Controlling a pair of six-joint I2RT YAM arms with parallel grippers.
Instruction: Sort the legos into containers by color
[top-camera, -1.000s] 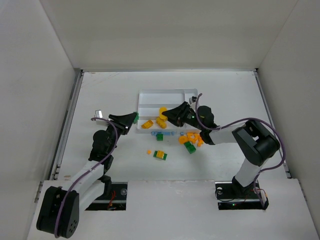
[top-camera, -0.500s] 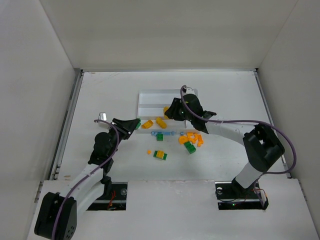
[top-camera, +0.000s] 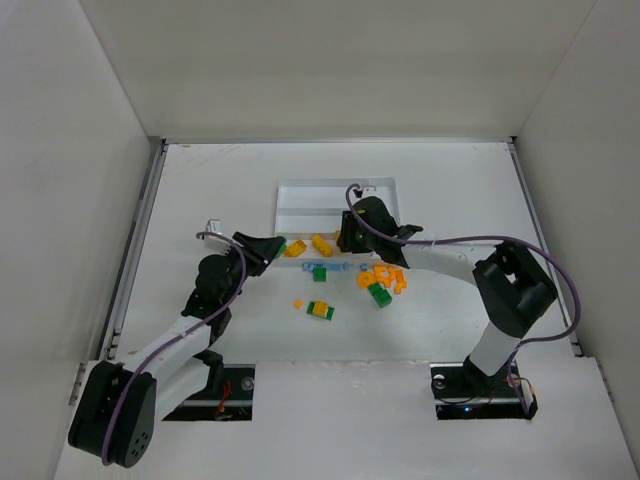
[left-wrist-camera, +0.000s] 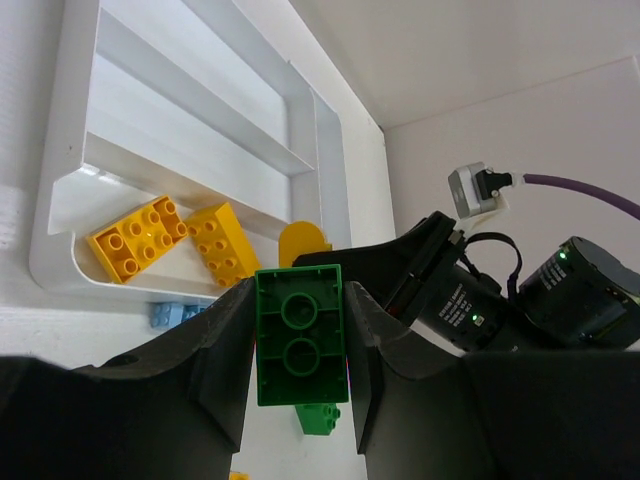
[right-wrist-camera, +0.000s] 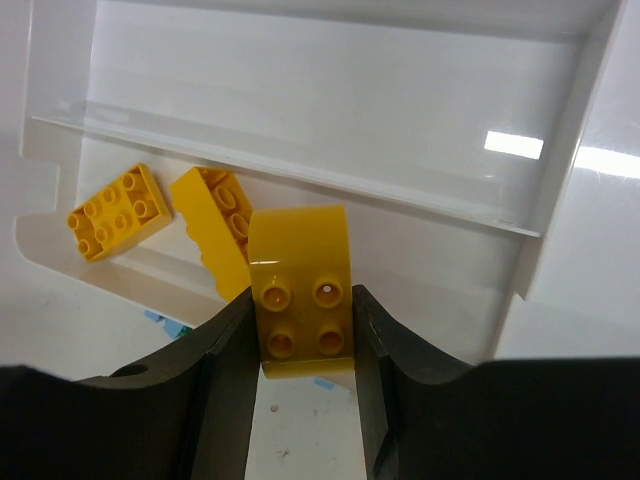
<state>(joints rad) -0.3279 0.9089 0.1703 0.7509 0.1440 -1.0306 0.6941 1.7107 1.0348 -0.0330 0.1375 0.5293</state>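
Note:
The white tray (top-camera: 300, 200) lies mid-table; it also shows in the left wrist view (left-wrist-camera: 62, 190) and the right wrist view (right-wrist-camera: 300, 90). Two yellow legos (top-camera: 296, 248) (top-camera: 322, 243) lie in its nearest long section (right-wrist-camera: 110, 212) (right-wrist-camera: 215, 230). My left gripper (top-camera: 277, 247) is shut on a green lego (left-wrist-camera: 300, 335), just off the tray's near left corner. My right gripper (top-camera: 345, 235) is shut on a yellow curved lego (right-wrist-camera: 300, 290), above the tray's near section. The other sections show no legos.
Loose legos lie on the table in front of the tray: light blue ones (top-camera: 325, 266), a green one (top-camera: 319, 272), an orange cluster (top-camera: 385, 275), a green one (top-camera: 380, 293), a small orange one (top-camera: 298, 303) and a green-yellow pair (top-camera: 321, 312).
My left gripper has moved right toward the tray with the green lego. My right wrist has swung over the tray, still holding the yellow lego.

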